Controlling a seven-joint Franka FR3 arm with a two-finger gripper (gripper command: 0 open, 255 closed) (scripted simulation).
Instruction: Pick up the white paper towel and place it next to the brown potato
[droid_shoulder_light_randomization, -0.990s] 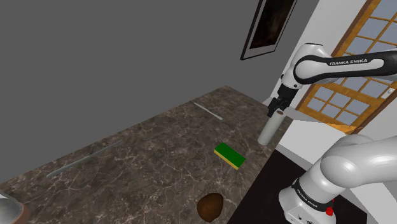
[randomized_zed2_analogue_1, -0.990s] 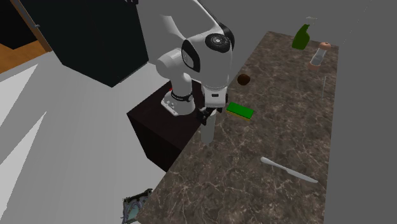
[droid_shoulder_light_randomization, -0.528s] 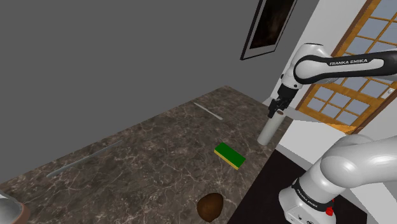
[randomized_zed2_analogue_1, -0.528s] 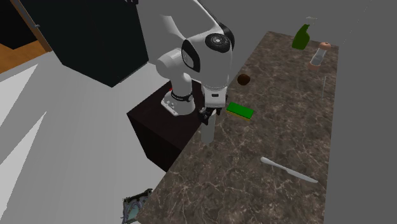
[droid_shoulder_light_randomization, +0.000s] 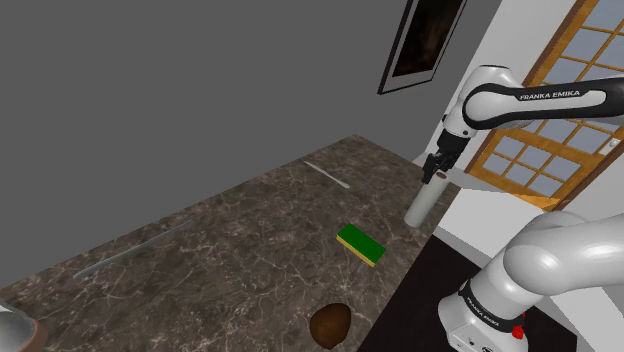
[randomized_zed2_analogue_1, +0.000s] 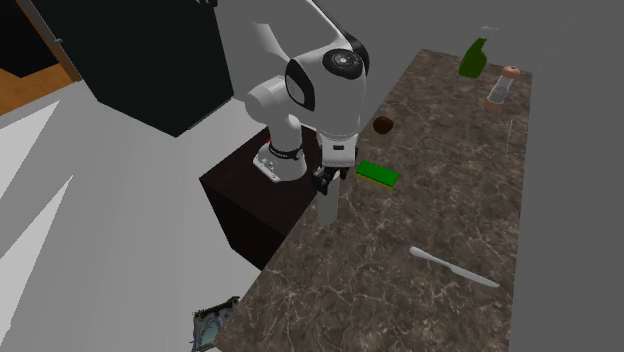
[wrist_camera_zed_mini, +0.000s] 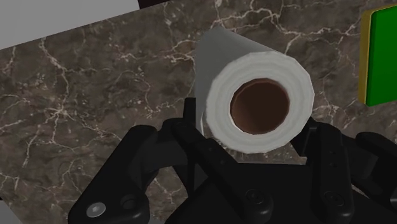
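— Barely anything has moved in the last second. The arm (droid_shoulder_light_randomization: 520, 100) has eased a touch toward the shoulder view's right. The paper towel roll (droid_shoulder_light_randomization: 424, 203) sits where it was, at the far end of the counter (droid_shoulder_light_randomization: 230, 240), on its edge at the shoulder view's right.

— Does the gripper (droid_shoulder_light_randomization: 434, 178) have it?

— I'd say so. From the wrist, the two black fingers (wrist_camera_zed_mini: 191, 137) press on either side of the roll's top end, clamped on it. Whether its foot has left the counter I cannot tell.

— What could spoil it?

— The hold is high on soft paper, so the roll may squash, swing or slide out. That close to the edge, it would likely drop to the floor. The green and yellow sponge (droid_shoulder_light_randomization: 361, 244) lies between the roll and the potato (droid_shoulder_light_randomization: 329, 323), so a low carry could knock it. The potato is round and lies near the same edge, at the near end, so a bump might send it rolling off.

— And the surroundings?

— The counter is dark veined stone, with a grey knife (randomized_zed2_analogue_1: 452, 268) on it and a green bottle (randomized_zed2_analogue_1: 472, 57) and a shaker (randomized_zed2_analogue_1: 501, 86) at one end. A plain grey wall (droid_shoulder_light_randomization: 200, 90) stands behind with a framed picture (droid_shoulder_light_randomization: 425, 45), and a wood-framed glass door (droid_shoulder_light_randomization: 560, 110) is at the shoulder view's right. In the second exterior view the dark stand (randomized_zed2_analogue_1: 240, 195) sits against the counter, with a black area (randomized_zed2_analogue_1: 150, 60) beyond.
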